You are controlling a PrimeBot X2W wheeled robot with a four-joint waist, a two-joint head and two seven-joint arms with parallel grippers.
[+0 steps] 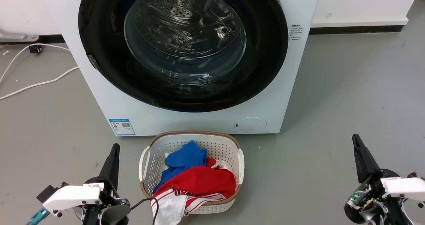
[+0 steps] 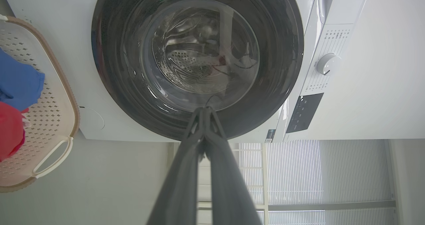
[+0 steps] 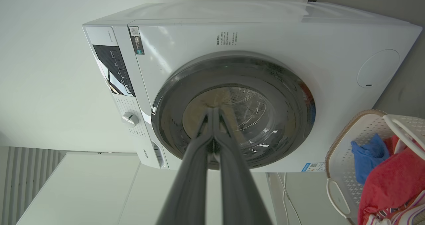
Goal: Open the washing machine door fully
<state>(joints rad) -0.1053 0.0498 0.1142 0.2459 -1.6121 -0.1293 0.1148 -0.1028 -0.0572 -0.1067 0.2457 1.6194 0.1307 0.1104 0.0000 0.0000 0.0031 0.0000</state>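
Fingers (image 1: 111,167) are pressed together on the left gripper (image 1: 115,148) and likewise on the right gripper (image 1: 355,139); both hold nothing and point forward. Between them sits a laundry basket (image 1: 241,158) of clothes. Well ahead of both and at about their height, the washing machine door (image 1: 265,69) lies shut, flush against the white machine (image 1: 93,95). The reach seems not yet begun. Next, one gripper must spread, move to the door's rim, hook it and swing it wide.
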